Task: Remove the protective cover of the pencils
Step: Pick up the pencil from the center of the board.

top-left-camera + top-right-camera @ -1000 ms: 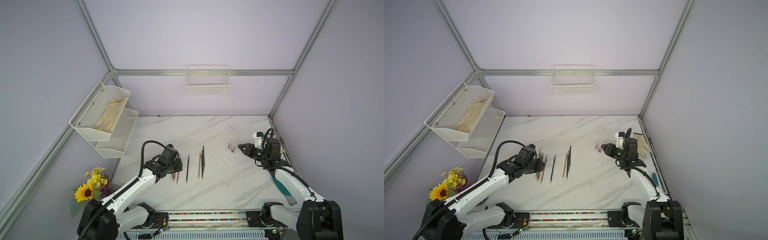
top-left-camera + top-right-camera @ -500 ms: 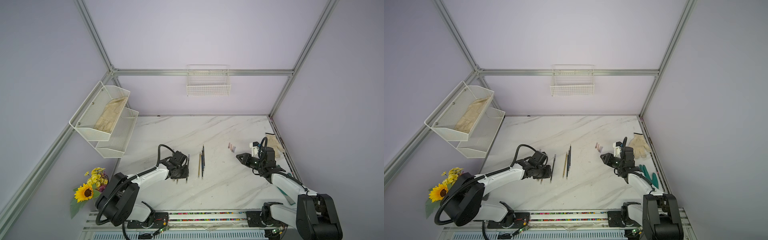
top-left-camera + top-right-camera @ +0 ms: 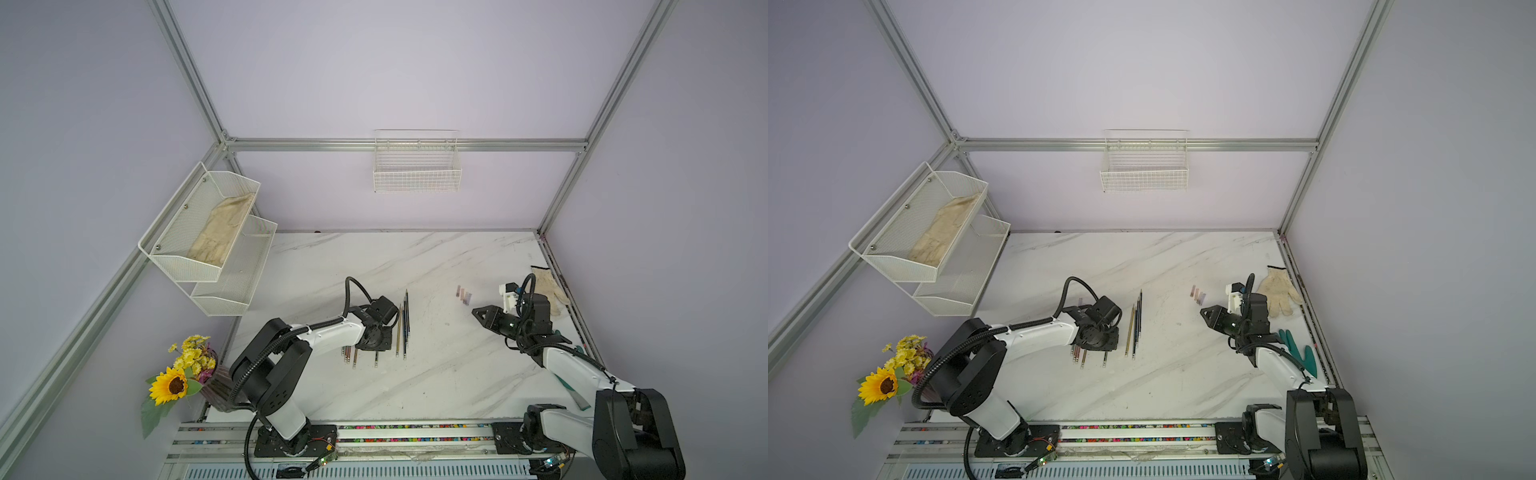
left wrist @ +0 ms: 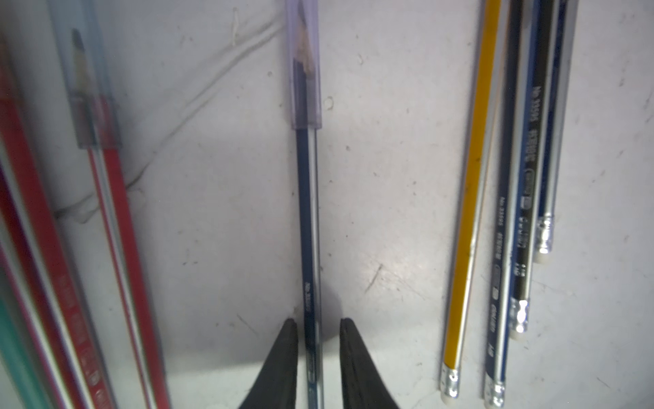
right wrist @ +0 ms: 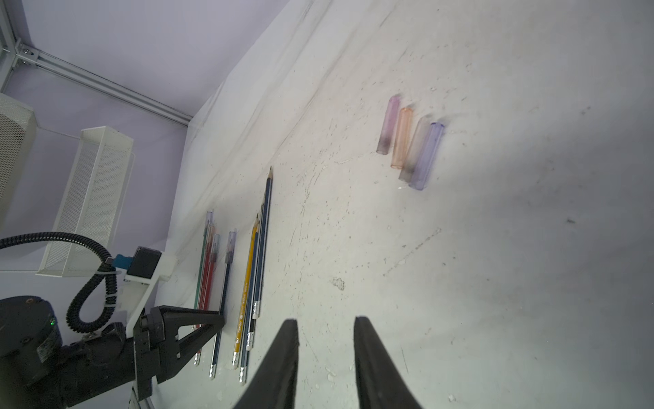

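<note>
Pencil (image 4: pixel 307 212) between left end effector (image 4: pixel 315 323) jaws

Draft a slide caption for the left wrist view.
Left gripper straddles a dark blue pencil, clear cap still on its tip; other pencils lie alongside.

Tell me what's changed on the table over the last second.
The left hand dropped to the table and now straddles the dark blue capped pencil, not yet clamped. The right hand shifted a little toward the front edge, empty. The other pencils and four loose caps stayed put.
</note>
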